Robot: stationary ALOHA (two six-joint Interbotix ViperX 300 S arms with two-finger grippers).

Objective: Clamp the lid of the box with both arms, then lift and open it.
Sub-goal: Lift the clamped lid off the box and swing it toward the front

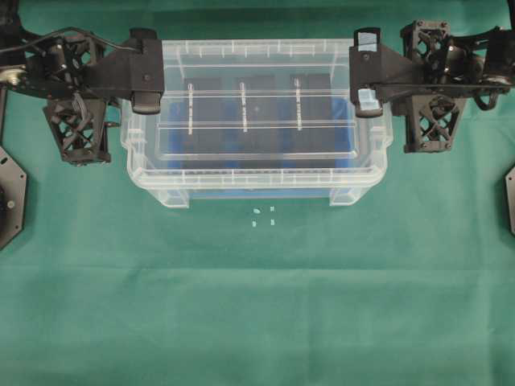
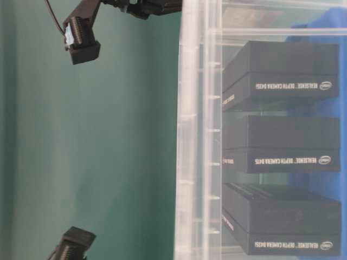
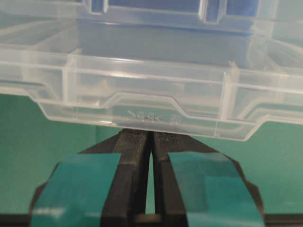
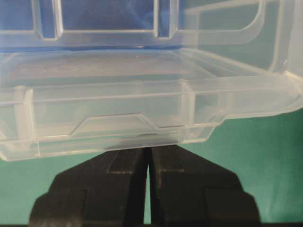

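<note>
Overhead: one box (image 1: pixel 257 173) is seen on the green desk (image 1: pixel 257 305), toward the far edge, with three black blocks (image 1: pixel 256 112) counted inside over a blue bottom. One lid (image 1: pixel 257 121) is seen over the box, spanning between two grippers. The left gripper (image 1: pixel 145 82) is placed at the lid's left end, the right gripper (image 1: pixel 368 72) at its right end. Four small white bits (image 1: pixel 263 217) are counted on the desk just in front of the box. Table-level view: the box wall (image 2: pixel 198 135) is seen, three black blocks (image 2: pixel 282 143) with white lettering are stacked in a row behind it, and two gripper parts are seen apart from the wall, one top left (image 2: pixel 81 38), one bottom left (image 2: pixel 73 244). Left wrist view: the left gripper (image 3: pixel 151 137), marked with two teal tape patches (image 3: pixel 75 187), is clenched, a thin slit left between the jaws, tips tucked under the lid edge (image 3: pixel 151 111). Right wrist view: the right gripper (image 4: pixel 147 153) is likewise clenched, tips at the lid edge (image 4: pixel 118 127); whether plastic is actually pinched cannot be told in either wrist view.
</note>
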